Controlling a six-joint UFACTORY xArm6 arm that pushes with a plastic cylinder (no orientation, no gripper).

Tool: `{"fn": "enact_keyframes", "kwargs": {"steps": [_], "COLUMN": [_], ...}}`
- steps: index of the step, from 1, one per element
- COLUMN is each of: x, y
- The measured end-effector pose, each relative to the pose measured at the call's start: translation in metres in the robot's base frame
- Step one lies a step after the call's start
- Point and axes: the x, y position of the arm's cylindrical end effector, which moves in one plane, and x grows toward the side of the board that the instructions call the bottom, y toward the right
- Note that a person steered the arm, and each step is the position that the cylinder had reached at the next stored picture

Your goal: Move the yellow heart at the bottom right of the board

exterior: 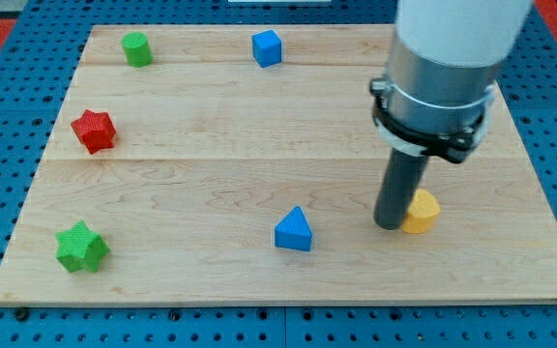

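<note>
The yellow heart [422, 212] lies on the wooden board [211, 184] toward the view's bottom right. My tip [390, 225] rests on the board right against the heart's left side and hides part of it. A blue triangle [294, 231] lies to the left of my tip. The rod hangs from a wide grey and white arm body [443, 68] at the view's top right.
A green star [81, 247] sits at the bottom left. A red star [94, 130] sits at the left. A green cylinder [137, 48] and a blue cube [267, 47] sit near the top edge. A blue perforated table surrounds the board.
</note>
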Motion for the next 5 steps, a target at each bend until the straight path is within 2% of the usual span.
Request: {"fn": "enact_keyframes", "kwargs": {"steps": [1, 3, 5], "x": [-0.001, -0.049, -0.002], "y": [0.013, 0.009, 0.04]}}
